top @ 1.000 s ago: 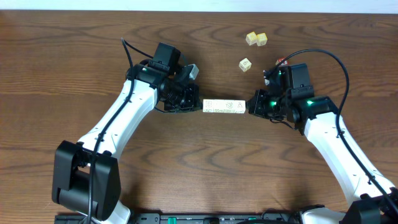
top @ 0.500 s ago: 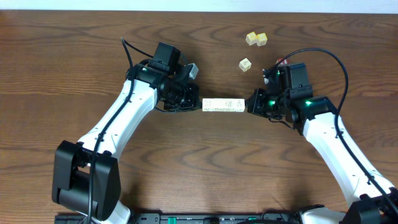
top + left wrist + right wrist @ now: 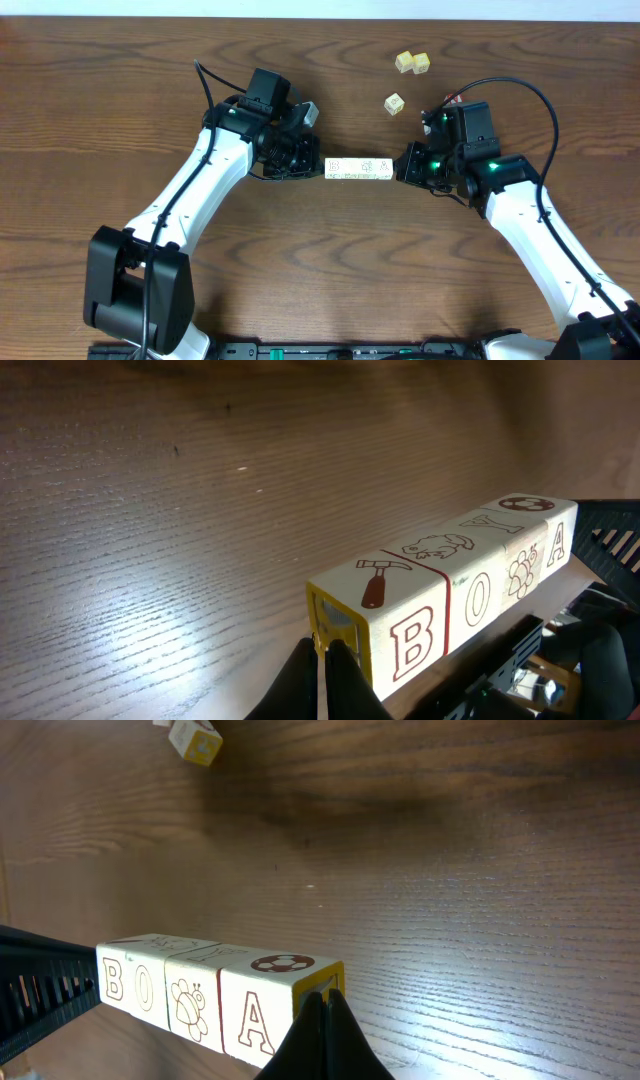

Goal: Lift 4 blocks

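Note:
Four white-faced blocks [image 3: 358, 169] stand end to end in one tight row, pinned between my two grippers. In the left wrist view the blocks [image 3: 450, 590] show a hammer picture, then the letters B, O and A along the side. My left gripper [image 3: 322, 168] [image 3: 322, 652] is shut, its tips pressed on the yellow end face of the hammer block. My right gripper [image 3: 397, 168] [image 3: 322, 1002] is shut too, pressing the yellow end face of the football block [image 3: 280, 990]. The row is off the table.
Two pale yellow cubes [image 3: 411, 62] sit together at the back, right of centre. A third cube [image 3: 395, 103] [image 3: 195, 740] lies just behind the right gripper. The table's far edge [image 3: 320, 18] runs along the top.
The row of blocks and both grippers have barely moved. Both grippers stay shut against the ends.

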